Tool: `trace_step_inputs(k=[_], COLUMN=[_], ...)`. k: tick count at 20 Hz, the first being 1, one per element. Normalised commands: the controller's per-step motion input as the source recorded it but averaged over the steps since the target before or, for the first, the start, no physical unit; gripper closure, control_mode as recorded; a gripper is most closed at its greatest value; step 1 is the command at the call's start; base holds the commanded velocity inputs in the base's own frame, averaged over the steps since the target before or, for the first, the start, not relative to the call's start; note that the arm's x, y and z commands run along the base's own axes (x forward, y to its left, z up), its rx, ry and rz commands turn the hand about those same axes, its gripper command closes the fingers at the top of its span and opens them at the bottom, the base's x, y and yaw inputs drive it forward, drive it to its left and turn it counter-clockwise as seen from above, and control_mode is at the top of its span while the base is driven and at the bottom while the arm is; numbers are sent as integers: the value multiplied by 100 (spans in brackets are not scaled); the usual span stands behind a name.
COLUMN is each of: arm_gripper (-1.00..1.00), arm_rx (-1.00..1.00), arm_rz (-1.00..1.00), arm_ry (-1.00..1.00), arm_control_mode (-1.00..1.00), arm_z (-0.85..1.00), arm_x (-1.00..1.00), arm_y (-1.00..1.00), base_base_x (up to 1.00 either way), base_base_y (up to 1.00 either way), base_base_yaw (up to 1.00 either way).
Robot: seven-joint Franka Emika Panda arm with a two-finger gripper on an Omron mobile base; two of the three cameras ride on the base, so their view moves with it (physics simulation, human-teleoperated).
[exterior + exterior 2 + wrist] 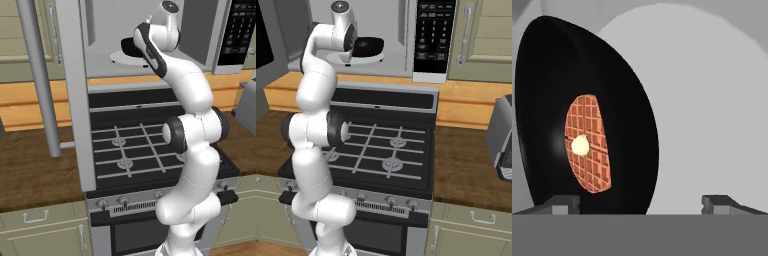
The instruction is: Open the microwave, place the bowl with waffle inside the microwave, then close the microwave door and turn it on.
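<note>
I see the shallow black bowl [587, 115] resting on the microwave's white round turntable plate [712, 110] (waffle aboard), two-finger gripper [641, 204] spread, released.

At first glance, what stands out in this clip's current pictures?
The white arm reaching up into the open microwave, where the black bowl sits on the white turntable plate. In the hand view, the waffle lies in the bowl. The microwave door hangs wide open at the left, over the stove.
</note>
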Motion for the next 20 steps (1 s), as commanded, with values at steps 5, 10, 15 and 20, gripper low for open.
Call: trace_step_inputs(k=[5,10,15,20], arm_gripper=[-100,-100,-100,-100], arm_rx=[0,0,0,0], arm_rz=[0,0,0,0], arm_ry=[-15,-26,-22,-27], arm_control_mode=[-100,-100,-100,-100], arm_z=[0,8,7,9], arm_x=[-49,-80,-91,-89], arm_y=[0,0,-10,-27], base_base_x=[0,0,0,0], base_base_y=[0,0,0,0], base_base_yaw=[0,0,0,0])
